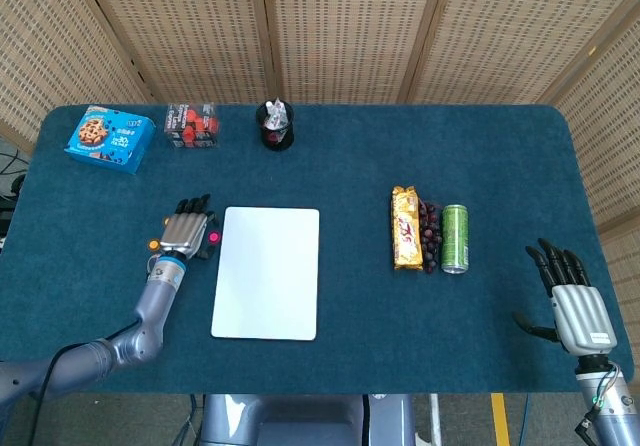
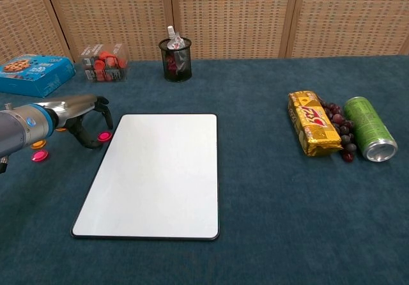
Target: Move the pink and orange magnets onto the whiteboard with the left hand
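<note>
The white whiteboard (image 1: 267, 271) (image 2: 156, 170) lies flat at the table's middle left. A pink magnet (image 1: 213, 236) (image 2: 104, 135) sits on the cloth just off its left edge. My left hand (image 1: 185, 228) (image 2: 86, 115) arches over that spot, fingers apart and holding nothing, with the magnet right beside its fingertips. Further left lie an orange magnet (image 2: 38, 144) (image 1: 153, 245) and a second pink magnet (image 2: 39, 155). Another orange magnet (image 2: 61, 130) peeks out behind the hand. My right hand (image 1: 570, 301) rests open at the near right.
Along the back stand a blue cookie box (image 1: 110, 138), a clear box of red items (image 1: 192, 125) and a black mesh cup (image 1: 275, 126). To the right lie a yellow snack pack (image 1: 405, 228), grapes (image 1: 429, 236) and a green can (image 1: 455, 238).
</note>
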Action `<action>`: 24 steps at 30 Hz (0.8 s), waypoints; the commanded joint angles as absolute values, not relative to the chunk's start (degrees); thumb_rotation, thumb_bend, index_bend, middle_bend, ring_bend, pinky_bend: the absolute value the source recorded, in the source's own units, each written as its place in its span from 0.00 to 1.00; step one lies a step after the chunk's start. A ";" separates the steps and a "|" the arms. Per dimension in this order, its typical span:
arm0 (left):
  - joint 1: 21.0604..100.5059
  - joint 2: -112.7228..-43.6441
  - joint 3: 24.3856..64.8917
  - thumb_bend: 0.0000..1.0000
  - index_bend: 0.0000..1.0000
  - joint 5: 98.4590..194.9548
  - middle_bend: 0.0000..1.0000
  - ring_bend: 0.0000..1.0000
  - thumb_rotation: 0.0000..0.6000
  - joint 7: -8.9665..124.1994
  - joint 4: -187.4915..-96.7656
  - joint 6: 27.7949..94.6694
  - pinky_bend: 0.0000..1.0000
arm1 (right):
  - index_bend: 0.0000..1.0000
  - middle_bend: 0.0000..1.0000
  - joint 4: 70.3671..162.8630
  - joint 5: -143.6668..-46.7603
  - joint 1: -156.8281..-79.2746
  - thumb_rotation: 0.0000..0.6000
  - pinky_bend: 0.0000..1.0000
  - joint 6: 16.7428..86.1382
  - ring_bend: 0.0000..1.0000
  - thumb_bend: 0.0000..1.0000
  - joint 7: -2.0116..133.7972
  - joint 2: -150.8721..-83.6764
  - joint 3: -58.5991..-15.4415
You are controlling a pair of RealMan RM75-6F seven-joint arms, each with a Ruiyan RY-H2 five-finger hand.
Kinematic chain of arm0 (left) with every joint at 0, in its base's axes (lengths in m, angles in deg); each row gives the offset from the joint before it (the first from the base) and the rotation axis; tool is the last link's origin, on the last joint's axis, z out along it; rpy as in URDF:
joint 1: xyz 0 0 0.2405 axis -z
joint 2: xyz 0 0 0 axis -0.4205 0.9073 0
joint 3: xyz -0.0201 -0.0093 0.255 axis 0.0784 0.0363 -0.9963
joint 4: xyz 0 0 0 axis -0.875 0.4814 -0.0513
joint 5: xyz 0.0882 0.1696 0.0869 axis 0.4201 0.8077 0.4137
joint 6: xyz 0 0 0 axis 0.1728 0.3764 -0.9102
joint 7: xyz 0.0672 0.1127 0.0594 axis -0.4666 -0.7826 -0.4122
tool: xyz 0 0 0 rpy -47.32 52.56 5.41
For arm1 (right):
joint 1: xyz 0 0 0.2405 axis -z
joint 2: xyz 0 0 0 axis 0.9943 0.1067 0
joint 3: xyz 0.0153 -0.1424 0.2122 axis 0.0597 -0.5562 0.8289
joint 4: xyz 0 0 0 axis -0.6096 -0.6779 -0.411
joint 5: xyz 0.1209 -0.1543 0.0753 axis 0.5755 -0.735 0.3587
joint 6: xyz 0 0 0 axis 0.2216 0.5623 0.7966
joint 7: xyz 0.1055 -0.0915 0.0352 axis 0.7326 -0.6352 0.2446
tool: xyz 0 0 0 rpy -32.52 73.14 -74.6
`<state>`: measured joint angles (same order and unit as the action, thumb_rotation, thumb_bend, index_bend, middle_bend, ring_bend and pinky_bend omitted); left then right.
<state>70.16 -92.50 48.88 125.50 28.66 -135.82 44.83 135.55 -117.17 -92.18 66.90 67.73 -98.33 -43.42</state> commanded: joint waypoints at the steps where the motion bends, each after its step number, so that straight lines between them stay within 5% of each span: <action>1: 70.30 -92.70 48.77 0.36 0.41 125.28 0.00 0.00 1.00 28.49 -135.79 45.11 0.00 | 0.00 0.00 135.55 -117.15 -92.17 1.00 0.00 66.90 0.00 0.26 67.83 -98.32 -43.44; 6: 70.32 -93.12 48.42 0.36 0.58 125.02 0.00 0.00 1.00 27.96 -135.52 46.00 0.00 | 0.00 0.00 135.53 -117.25 -92.17 1.00 0.00 66.96 0.00 0.26 68.00 -98.28 -43.47; 24: 68.01 -83.65 45.62 0.37 0.59 132.68 0.00 0.00 1.00 28.86 -152.91 49.91 0.00 | 0.00 0.00 135.62 -117.36 -92.15 1.00 0.00 67.03 0.00 0.26 68.53 -98.18 -43.54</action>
